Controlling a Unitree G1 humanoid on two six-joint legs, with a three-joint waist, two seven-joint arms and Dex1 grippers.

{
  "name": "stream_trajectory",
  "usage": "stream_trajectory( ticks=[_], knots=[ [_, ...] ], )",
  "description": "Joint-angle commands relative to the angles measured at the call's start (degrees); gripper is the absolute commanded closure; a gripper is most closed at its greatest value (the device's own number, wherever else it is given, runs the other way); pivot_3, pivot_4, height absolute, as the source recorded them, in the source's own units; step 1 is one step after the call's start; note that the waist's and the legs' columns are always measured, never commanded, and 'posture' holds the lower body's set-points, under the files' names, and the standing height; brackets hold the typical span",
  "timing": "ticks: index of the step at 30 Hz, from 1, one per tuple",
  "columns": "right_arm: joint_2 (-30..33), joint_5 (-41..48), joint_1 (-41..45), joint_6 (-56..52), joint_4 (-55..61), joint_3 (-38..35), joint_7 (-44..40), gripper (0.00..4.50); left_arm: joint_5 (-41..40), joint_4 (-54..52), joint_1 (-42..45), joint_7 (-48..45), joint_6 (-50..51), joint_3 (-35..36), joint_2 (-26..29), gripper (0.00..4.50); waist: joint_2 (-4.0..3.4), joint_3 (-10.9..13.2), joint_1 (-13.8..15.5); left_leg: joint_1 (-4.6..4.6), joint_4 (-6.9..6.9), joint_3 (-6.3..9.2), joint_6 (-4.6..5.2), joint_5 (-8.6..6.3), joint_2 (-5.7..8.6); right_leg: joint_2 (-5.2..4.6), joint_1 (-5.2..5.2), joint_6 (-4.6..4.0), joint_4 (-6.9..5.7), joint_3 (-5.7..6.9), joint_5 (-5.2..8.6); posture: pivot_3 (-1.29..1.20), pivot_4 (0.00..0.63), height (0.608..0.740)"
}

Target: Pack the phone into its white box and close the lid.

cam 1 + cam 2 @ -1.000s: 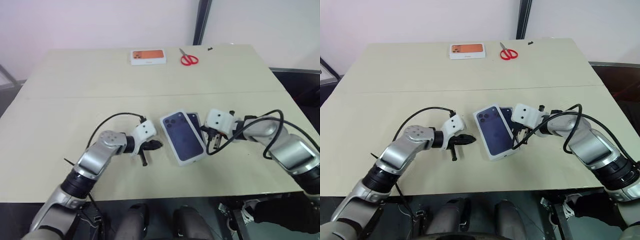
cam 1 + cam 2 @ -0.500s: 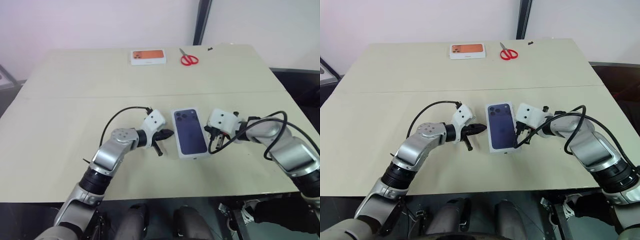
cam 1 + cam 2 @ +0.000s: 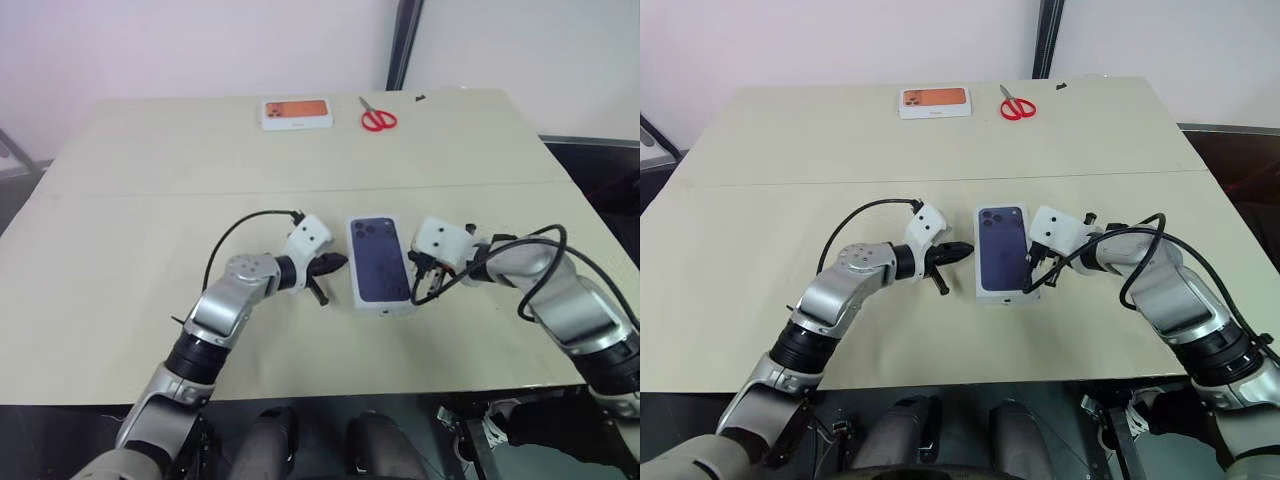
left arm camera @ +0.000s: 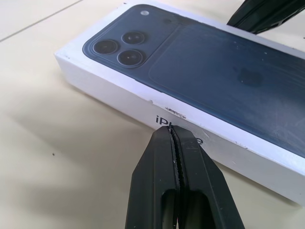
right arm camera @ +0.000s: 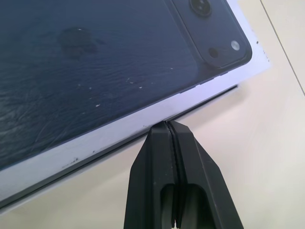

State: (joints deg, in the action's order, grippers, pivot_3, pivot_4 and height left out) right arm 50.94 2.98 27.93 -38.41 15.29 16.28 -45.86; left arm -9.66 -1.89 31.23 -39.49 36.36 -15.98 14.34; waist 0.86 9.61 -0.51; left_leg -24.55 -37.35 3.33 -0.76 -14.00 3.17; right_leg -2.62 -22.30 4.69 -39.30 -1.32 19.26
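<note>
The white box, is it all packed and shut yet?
Nearly. Done: the lid with the navy phone picture is on, so the phone is hidden. In hand: the shut left gripper and right gripper are at its two long sides. Left: a dark gap shows under the lid's right edge, so it probably needs pressing down.

Closed white box (image 3: 381, 266), flat, mid-table
</note>
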Motion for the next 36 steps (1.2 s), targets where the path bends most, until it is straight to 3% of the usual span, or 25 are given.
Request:
stream_trajectory(
  ticks=[1, 23, 31, 36],
  knots=[
    [-0.63, -0.43, 1.44, 0.06, 0.93, -1.9, -0.22, 4.48, -0.41, -1.11, 1.08, -0.13, -1.62, -0.2, -0.98, 4.45, 0.0, 0.0, 0.02, 0.0, 0.0, 0.0, 0.0, 0.0, 0.0, 0.0, 0.0, 0.0, 0.0, 0.0, 0.0, 0.0, 0.15, 0.74],
    [-0.16, -2.2, -0.57, -0.2, 1.05, -3.0, -1.64, 4.48, 0.05, -2.37, -0.28, -1.79, -1.27, -1.93, 0.58, 4.45, 0.0, 0.0, 0.03, 0.0, -0.01, 0.0, -0.01, 0.01, 0.01, 0.0, 0.0, 0.0, -0.01, 0.0, 0.0, 0.0, 0.15, 0.74],
    [4.74, 6.53, -2.99, 1.43, 4.42, -14.92, -9.4, 4.48, -5.86, -3.12, 2.56, -0.48, 0.12, 6.48, -0.68, 4.45, 0.0, 0.0, 0.3, 0.0, -0.02, 0.01, 0.0, 0.0, 0.01, 0.0, 0.0, 0.0, -0.02, 0.01, 0.0, 0.0, 0.15, 0.74],
    [5.08, 14.65, -7.66, -4.01, 10.45, -19.1, -13.12, 4.48, -3.38, 3.42, 6.99, 0.52, -2.7, 4.37, -3.01, 4.45, 0.02, -0.01, 0.81, 0.04, -0.05, 0.01, 0.11, -0.06, 0.01, 0.0, 0.1, 0.0, -0.01, 0.03, 0.0, 0.0, 0.15, 0.74]
  ],
)
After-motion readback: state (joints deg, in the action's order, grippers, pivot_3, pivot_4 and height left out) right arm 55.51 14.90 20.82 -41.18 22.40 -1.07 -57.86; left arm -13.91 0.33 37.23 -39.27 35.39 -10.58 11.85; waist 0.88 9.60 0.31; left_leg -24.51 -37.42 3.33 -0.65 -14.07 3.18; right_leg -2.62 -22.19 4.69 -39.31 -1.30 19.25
